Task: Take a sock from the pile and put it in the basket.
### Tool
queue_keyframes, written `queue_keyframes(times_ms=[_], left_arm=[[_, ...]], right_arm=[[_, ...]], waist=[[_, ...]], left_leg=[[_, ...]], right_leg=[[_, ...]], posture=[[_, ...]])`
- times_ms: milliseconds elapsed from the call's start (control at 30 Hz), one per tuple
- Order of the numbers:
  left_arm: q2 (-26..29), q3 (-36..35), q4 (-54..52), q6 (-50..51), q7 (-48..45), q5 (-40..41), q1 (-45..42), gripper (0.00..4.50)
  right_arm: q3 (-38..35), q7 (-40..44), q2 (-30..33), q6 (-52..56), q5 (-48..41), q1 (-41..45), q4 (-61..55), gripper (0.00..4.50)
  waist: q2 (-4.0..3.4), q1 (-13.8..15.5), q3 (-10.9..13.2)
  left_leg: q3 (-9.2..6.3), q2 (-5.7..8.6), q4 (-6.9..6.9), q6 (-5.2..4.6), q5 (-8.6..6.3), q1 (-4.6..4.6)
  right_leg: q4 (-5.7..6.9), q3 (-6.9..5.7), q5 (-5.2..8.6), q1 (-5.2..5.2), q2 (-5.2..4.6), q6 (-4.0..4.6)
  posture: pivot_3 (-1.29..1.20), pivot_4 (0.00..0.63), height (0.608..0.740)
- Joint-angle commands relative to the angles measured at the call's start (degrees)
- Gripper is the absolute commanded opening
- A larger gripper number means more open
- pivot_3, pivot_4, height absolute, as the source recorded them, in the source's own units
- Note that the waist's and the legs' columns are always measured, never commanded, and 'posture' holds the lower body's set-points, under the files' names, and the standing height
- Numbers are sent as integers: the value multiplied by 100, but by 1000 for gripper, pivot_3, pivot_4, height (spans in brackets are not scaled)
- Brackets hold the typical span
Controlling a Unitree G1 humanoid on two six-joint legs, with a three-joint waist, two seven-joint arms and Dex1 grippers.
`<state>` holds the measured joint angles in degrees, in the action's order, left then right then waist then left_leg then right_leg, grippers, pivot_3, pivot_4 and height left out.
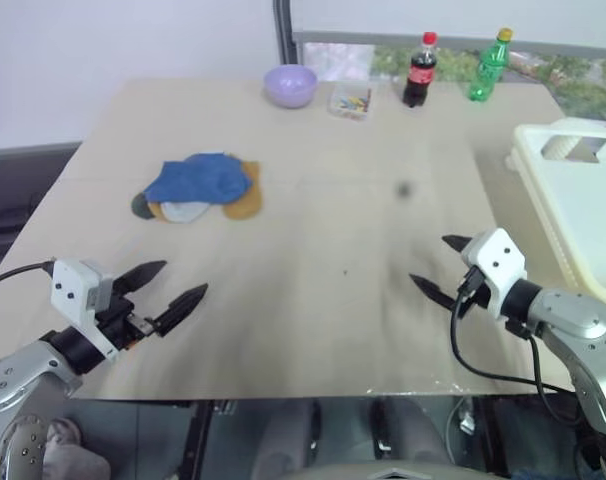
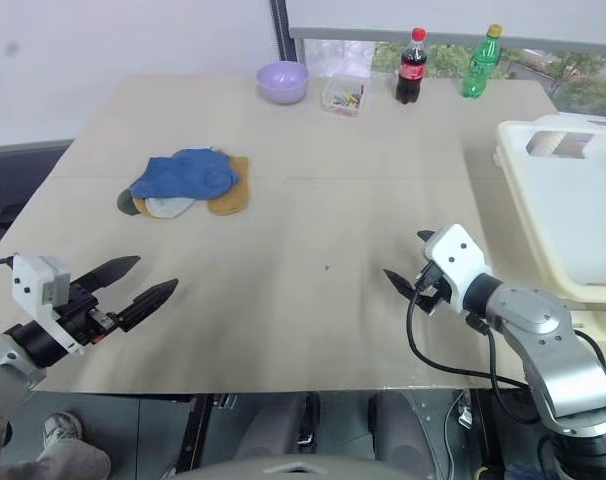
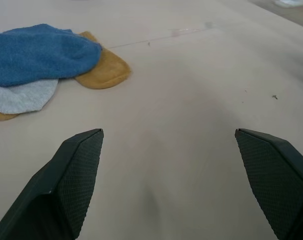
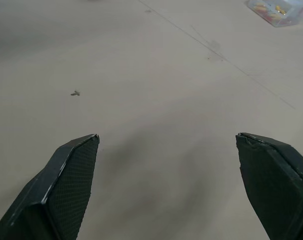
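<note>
Resting on the pale beige table top (image 1: 313,250), the small loose pile of flat fabric socks in blue, mustard-yellow, pale grey and dark green (image 1: 198,187) is lying ahead of the left gripper (image 1: 169,290) and well apart from it, with bare table between. That gripper is hovering with its two black fingers spread wide and is holding nothing; the right gripper (image 1: 441,268) is likewise standing fully open and empty, with the large cream-white rectangular plastic basket with thick rounded rim (image 1: 543,180) sitting just beyond it on its outer side. The socks are judged to be light, soft and limp, so they are likely draping and sagging once lifted, and neighbouring socks may be dragging along. The blue sock (image 3: 39,52) is lying uppermost; pinching a raised fold of it looks the most promising hold.
</note>
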<state>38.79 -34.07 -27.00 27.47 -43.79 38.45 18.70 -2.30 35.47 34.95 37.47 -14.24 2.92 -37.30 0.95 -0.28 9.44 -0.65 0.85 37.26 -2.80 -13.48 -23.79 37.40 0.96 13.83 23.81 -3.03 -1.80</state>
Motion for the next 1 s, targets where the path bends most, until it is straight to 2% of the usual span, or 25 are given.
queue_keyframes(times_ms=[33, 333, 467, 567, 667, 867, 1000], left_arm=[[90, -88, -112, 6, 30, 81, -125, 4500], [38, -22, -161, 72, 267, 20, -282, 4500], [-46, 210, -184, 102, 784, -303, -476, 4500], [-109, 601, 60, 52, 1495, -947, -1008, 4500], [-96, 1108, 631, 426, 2130, -1452, -1881, 4500], [-177, 2381, 2621, 343, 2414, -2504, -3932, 4500], [-407, 2853, 3895, -92, 2439, -2977, -4827, 4500]], right_arm=[[-156, -68, 58, 21, -74, -15, -276, 4473], [-6, -128, 24, -168, -48, 71, -163, 4473], [320, 30, -82, -672, 56, 548, 277, 4473], [740, 234, -458, -1165, 55, 1391, 1005, 4473], [1206, 445, -943, -1655, 129, 2195, 1740, 4473], [1793, 423, -1933, -2250, 434, 3243, 2975, 4473], [1848, 316, -2224, -2532, 659, 3495, 3459, 4473]], waist=[[0, 2, 0], [0, 6, 0], [0, -13, 0], [2, -17, 1], [4, -12, 0], [13, -2, 1], [16, -26, 1]], left_leg=[[0, 0, 0, 0, 0, 0], [-2, 0, 2, 0, 0, 2], [-2, 0, 3, 0, 0, 8], [-2, 0, 14, -1, 1, 12], [-3, 1, 17, -1, 2, 14], [-11, 17, 22, 6, 7, 11], [-8, 32, 20, 29, 21, -1]], right_leg=[[0, 0, 0, 0, 0, 0], [-1, -4, 0, -6, 2, -1], [0, -4, -1, -9, 4, -1], [6, -3, -2, -15, 11, -3], [15, -4, -9, -15, 16, -15], [39, -32, -16, -8, 35, -26], [37, -26, -17, 6, 34, -28]], posture=[[0, 150, 740], [0, 150, 740], [0, 150, 740], [0, 150, 740], [0, 150, 740], [0, 150, 740], [0, 150, 740]])
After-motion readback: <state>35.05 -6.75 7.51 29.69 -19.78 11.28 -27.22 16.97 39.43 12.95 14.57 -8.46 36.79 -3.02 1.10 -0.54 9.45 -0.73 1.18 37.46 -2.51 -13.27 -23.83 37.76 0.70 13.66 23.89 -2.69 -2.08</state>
